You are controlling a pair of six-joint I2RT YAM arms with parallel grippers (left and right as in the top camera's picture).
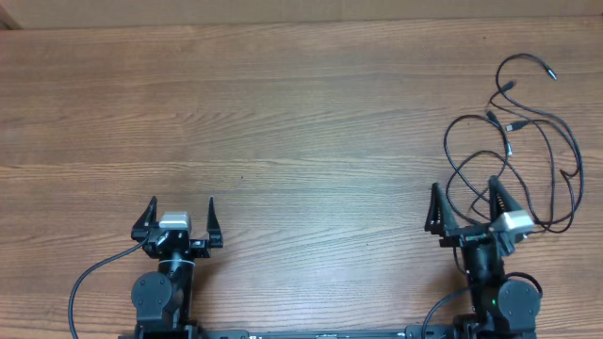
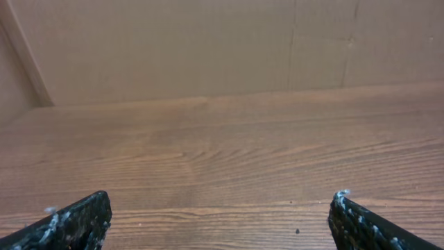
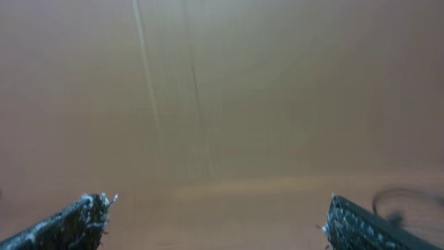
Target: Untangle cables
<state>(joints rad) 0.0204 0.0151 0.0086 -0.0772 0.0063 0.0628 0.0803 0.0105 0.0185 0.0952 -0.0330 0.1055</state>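
I read the left jaws and the right jaws as fully released and holding nothing, with the tangled cables [image 1: 509, 143] lying along the right edge of the tabletop [image 1: 301, 122], their loops running near-to-far directly ahead of the right jaws, the nearer pair.
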